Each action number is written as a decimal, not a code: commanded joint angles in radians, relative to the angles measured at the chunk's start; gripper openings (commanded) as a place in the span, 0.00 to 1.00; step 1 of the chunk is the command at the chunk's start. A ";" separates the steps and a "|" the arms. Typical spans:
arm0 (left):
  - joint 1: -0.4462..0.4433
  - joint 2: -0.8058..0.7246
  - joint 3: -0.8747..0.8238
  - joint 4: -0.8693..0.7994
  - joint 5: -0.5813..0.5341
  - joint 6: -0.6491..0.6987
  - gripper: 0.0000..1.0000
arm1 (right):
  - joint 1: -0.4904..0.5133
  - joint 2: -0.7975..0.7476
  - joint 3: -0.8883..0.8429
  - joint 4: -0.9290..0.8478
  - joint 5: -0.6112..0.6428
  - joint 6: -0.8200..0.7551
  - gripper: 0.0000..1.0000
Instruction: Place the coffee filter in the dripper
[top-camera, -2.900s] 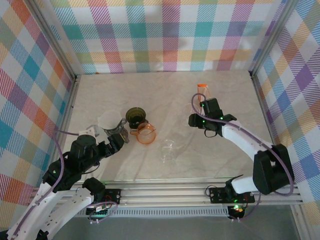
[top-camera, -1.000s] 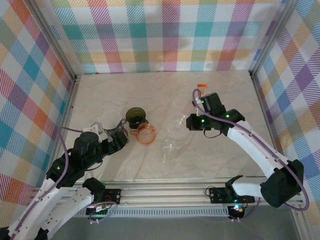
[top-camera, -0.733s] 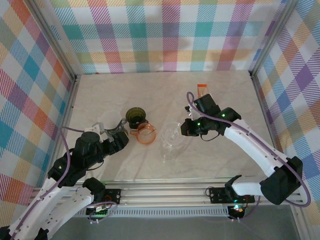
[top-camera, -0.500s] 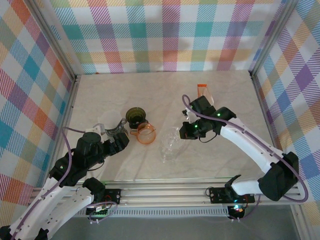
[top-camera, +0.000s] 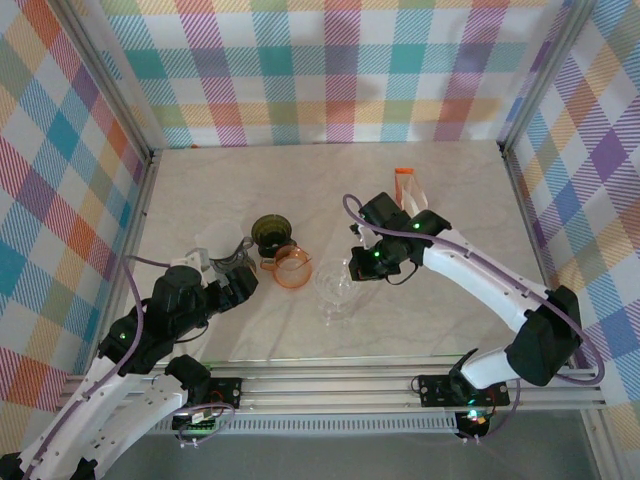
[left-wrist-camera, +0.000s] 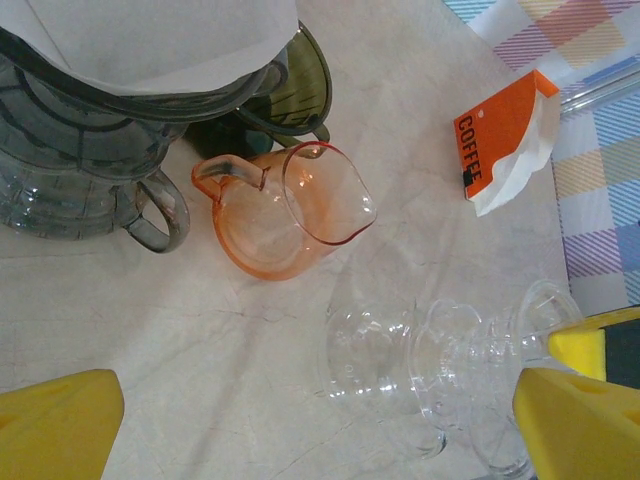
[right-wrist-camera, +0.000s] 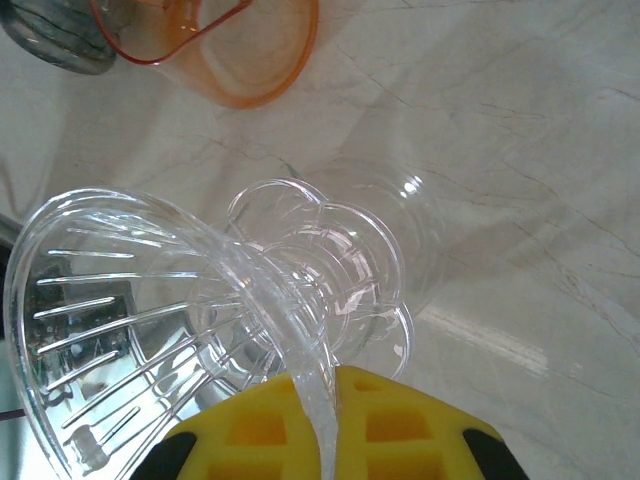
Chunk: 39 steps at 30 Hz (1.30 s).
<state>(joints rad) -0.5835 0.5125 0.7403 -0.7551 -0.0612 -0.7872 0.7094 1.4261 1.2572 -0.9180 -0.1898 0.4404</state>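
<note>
Right wrist: right gripper (right-wrist-camera: 325, 425) clamped on clear dripper (right-wrist-camera: 130, 290) rim; left wrist: left gripper (left-wrist-camera: 320, 430) apart, partly cropped.

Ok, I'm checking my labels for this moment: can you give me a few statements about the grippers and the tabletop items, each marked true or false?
1. The right gripper pinches the rim of the clear dripper. True.
2. The left gripper is shut on the orange pitcher. False: its fingers stand wide apart and hold nothing; the pitcher rests on the table.
3. A white paper filter sits on top of the grey dripper. True.
4. The coffee pack lies between the orange pitcher and the grey dripper. False: it lies apart from both, on the pitcher's other side.
</note>
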 joint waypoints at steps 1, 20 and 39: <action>0.010 -0.009 -0.010 0.018 -0.001 0.026 1.00 | 0.008 -0.001 0.027 -0.019 0.009 -0.012 0.00; 0.010 -0.010 -0.014 0.017 -0.002 0.025 1.00 | 0.019 0.006 -0.030 0.031 -0.017 0.014 0.16; 0.010 0.003 0.031 0.059 0.054 0.093 1.00 | -0.002 -0.231 -0.071 0.118 0.294 -0.012 0.69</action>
<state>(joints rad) -0.5835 0.5087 0.7349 -0.7502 -0.0486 -0.7422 0.7166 1.2209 1.2049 -0.8444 -0.0055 0.4541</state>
